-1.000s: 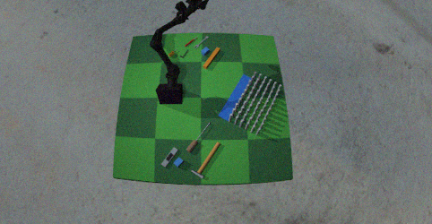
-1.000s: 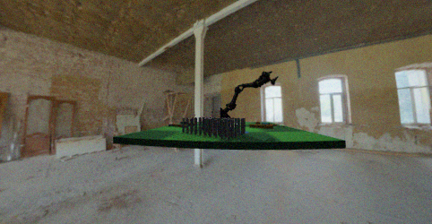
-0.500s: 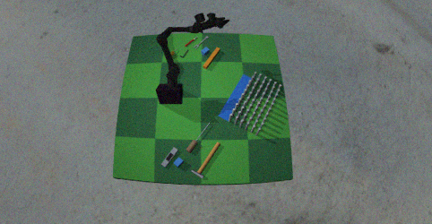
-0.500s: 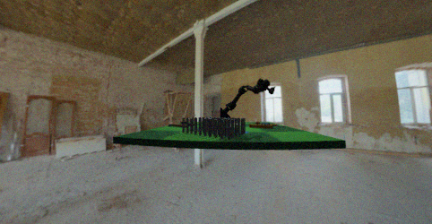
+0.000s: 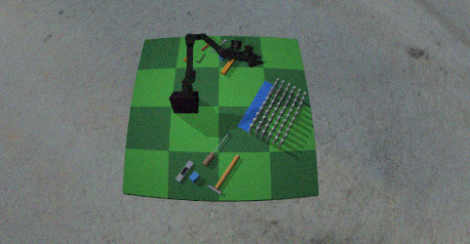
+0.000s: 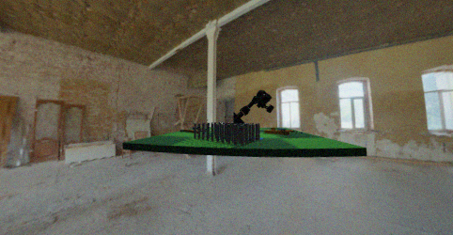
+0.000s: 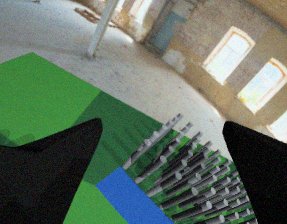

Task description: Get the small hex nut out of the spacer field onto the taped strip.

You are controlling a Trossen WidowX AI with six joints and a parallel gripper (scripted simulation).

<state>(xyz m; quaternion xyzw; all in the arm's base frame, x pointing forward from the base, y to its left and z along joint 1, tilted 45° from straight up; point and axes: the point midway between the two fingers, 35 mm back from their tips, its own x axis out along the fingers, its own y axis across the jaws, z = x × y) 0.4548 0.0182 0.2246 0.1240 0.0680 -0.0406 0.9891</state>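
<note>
My gripper (image 5: 258, 62) (image 6: 270, 109) (image 7: 162, 125) is open and empty, in the air near the table's back edge. The standing grey spacers (image 5: 251, 125) (image 6: 235, 133) (image 7: 178, 176) form a slanted block of rows at the right; those I can make out look upright. The blue taped strip (image 5: 255, 106) (image 7: 128, 192) runs along their near side; no nut can be made out on it or among the spacers. A long thin-shafted tool with a brown handle (image 5: 208, 159) and a tool with a long orange handle (image 5: 227, 173) and grey crosspiece lie at the front.
A grey piece with a dark window (image 5: 180, 177) and a blue block (image 5: 194, 177) lie at the front left. An orange bar (image 5: 227, 67), a small red piece (image 5: 205, 47) and a small bent dark piece (image 5: 201, 58) lie at the back, partly near or below my arm.
</note>
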